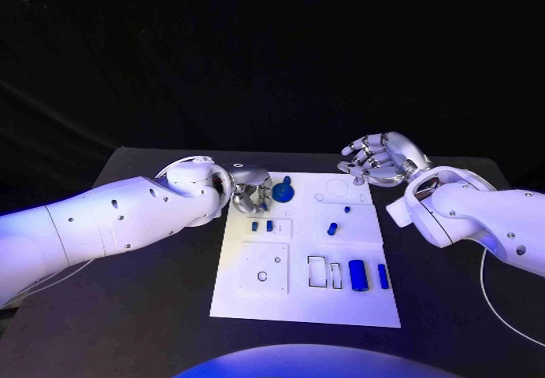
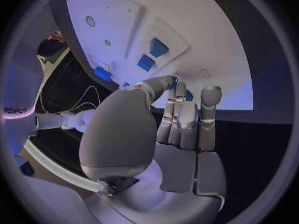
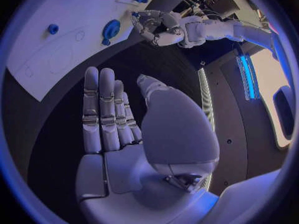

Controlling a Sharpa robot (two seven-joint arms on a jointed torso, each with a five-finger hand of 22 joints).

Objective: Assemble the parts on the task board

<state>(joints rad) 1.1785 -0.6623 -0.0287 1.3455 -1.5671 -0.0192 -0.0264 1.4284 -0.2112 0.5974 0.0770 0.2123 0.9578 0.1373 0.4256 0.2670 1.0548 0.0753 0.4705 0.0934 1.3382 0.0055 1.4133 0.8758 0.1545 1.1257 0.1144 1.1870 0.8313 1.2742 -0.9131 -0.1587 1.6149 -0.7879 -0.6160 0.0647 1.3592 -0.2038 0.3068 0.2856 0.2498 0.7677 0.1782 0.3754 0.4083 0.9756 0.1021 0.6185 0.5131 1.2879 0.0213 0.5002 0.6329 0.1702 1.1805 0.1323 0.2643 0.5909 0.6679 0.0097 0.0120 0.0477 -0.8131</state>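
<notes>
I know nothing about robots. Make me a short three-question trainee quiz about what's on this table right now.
1. True or false: the right hand holds a blue part.
2. Which hand is nearest the round blue part? A) left hand B) right hand
3. Fill in: the large blue cylinder lies on the white ____.

Key: 1 false, its fingers are apart with nothing in them; 2 A; 3 task board.

On the table [image 1: 148, 315] lies the task board [image 1: 306, 303], parts [image 1: 357, 275] on it.
</notes>
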